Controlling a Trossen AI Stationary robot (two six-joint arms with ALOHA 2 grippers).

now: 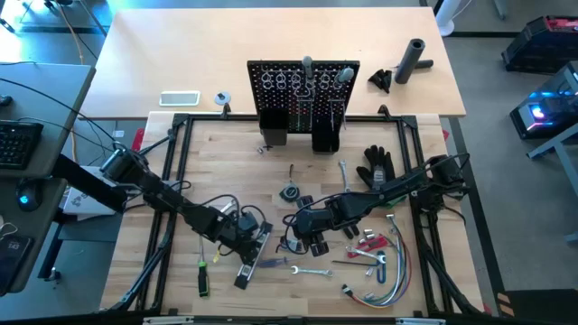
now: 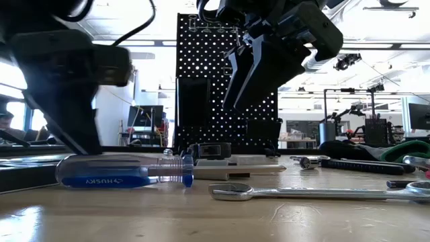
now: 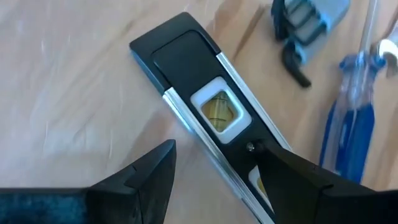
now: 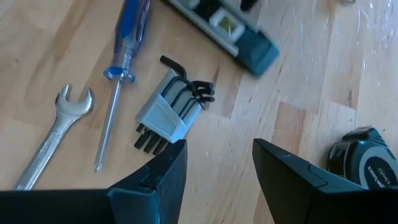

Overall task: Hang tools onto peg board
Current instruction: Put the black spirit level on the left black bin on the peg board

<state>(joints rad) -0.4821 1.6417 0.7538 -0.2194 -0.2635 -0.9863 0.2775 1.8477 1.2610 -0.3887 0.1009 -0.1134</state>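
A: Two tools are over the tabletop (image 1: pixel 226 153) just now. Our left tool (image 3: pixel 214 171) stands open directly above the level (image 3: pixel 205 112), touching nothing that we can see.

B: Which way does the level run?

A: Its long axis crosses the gap between the fingers at a slant, so we judge the wrist wants a turn before the fingers can close squarely across its narrow sides.

B: And our right tool (image 4: pixel 217 162)?

A: Open too, empty, hovering just short of the hex key set (image 4: pixel 171 112). A blue-handled screwdriver (image 4: pixel 127 34) and a silver wrench (image 4: pixel 59 127) lie beyond and to one side of it; a tape measure (image 4: pixel 364 155) sits beside the other finger.

B: Which arm is nearer the level?

A: The left, clearly. The peg board (image 1: pixel 302 90) stands well apart from both, at the far edge.
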